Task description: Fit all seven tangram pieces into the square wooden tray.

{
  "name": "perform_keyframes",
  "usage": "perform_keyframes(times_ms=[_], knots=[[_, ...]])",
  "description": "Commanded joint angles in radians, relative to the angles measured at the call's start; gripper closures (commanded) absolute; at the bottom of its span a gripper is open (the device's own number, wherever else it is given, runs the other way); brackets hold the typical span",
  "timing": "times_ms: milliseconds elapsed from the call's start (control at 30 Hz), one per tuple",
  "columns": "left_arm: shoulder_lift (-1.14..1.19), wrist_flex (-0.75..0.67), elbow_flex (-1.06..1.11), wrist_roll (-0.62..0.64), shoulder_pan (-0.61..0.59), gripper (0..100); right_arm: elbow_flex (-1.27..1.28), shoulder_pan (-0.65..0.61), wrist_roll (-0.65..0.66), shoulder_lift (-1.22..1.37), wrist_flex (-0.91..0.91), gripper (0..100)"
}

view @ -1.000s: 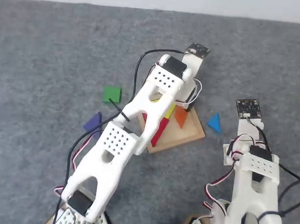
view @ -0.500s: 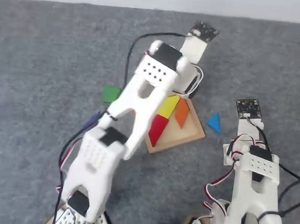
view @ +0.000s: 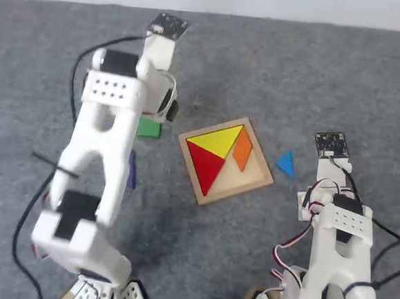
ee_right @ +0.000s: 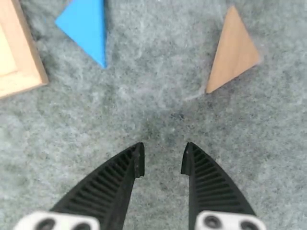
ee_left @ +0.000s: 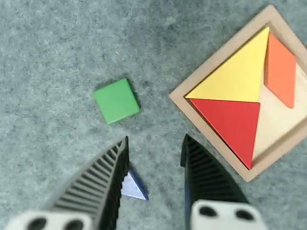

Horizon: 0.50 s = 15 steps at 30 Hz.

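I am holding my left gripper [ee_left: 155, 143] released, jaws apart and empty, over the grey mat [view: 330, 77]. It is hanging between the green square [ee_left: 116, 100] and the tray [ee_left: 211, 135]. A purple triangle [ee_left: 133, 187] is peeking out from under one finger. The tray is already carrying the yellow triangle [ee_left: 235, 72], the red triangle [ee_left: 232, 122] and the orange piece [ee_left: 279, 72]; the rest of its floor is lying bare.

My right gripper [ee_right: 164, 146] is likewise gaping and empty. Ahead of it, well apart from each other, are the blue triangle [ee_right: 86, 26], just beside the tray's outer edge, and a pale wooden triangle [ee_right: 235, 50].

I am judging these pieces to be light, stiff and thin, so nothing should be bending or breaking. The trouble is that they are lying flat and offering little edge to grip. For the green square I am planning to pinch across two parallel sides, fingertips pressing right down into the mat. For the triangles I am expecting slanted edges to be squirting out, so I am favouring a point-to-long-side pinch
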Motion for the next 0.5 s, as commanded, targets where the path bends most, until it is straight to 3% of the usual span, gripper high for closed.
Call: perform_keyframes(times_ms=[0, 233, 467], knots=[[-0.261, -0.189, 0.323, -0.014, 0.0, 83, -0.114, 0.03, 0.009, -0.03, -0.007, 84.1], [-0.362, -0.477, 0.756, -0.032, -0.08, 83, -0.422, 0.036, 0.037, 0.007, 0.213, 83.9], [-0.362, -0.654, 0.889, -0.031, -0.135, 83, -0.574, 0.058, 0.035, 0.254, 0.209, 83.9]])
